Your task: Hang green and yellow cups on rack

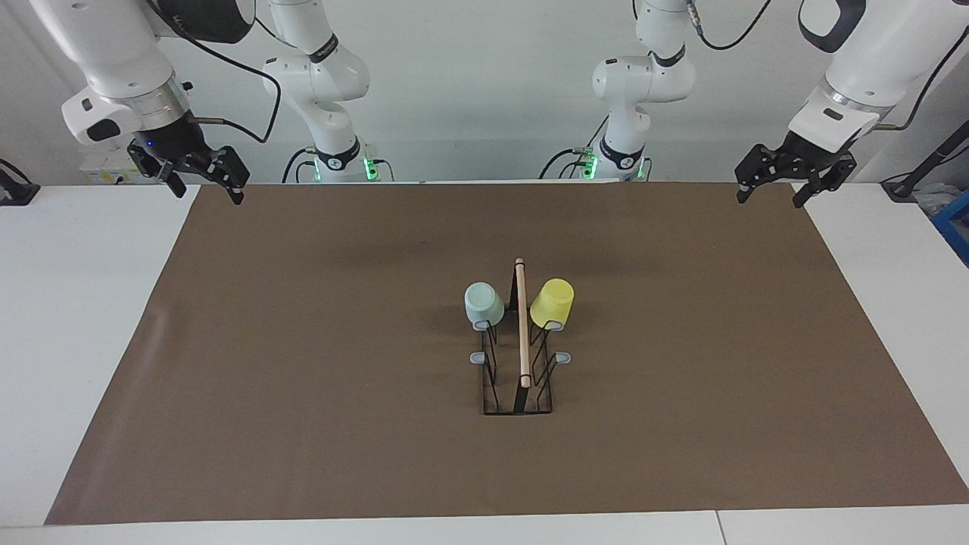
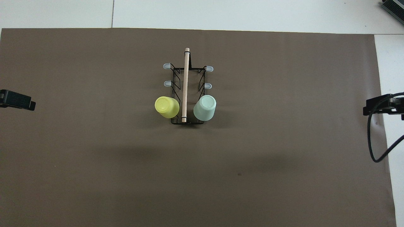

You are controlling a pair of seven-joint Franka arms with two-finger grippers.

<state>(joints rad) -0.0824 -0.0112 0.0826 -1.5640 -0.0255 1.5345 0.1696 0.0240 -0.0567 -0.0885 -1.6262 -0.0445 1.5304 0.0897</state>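
Observation:
The black wire rack (image 1: 522, 333) (image 2: 185, 82) with a wooden rod on top stands mid-table on the brown mat. The pale green cup (image 1: 484, 303) (image 2: 205, 108) hangs mouth-down on the peg nearest the robots, on the side toward the right arm. On the matching peg toward the left arm hangs the yellow cup (image 1: 552, 302) (image 2: 166, 107), also mouth-down. My left gripper (image 1: 771, 198) (image 2: 16, 101) is open and empty, raised over the mat at its own end of the table. My right gripper (image 1: 210, 193) (image 2: 383, 106) waits likewise, open and empty.
Several grey-tipped pegs (image 1: 562, 356) (image 2: 207, 85) on the rack's part farther from the robots carry nothing. The brown mat (image 1: 303, 341) covers most of the white table. A black cable (image 2: 375, 148) loops down from the right gripper.

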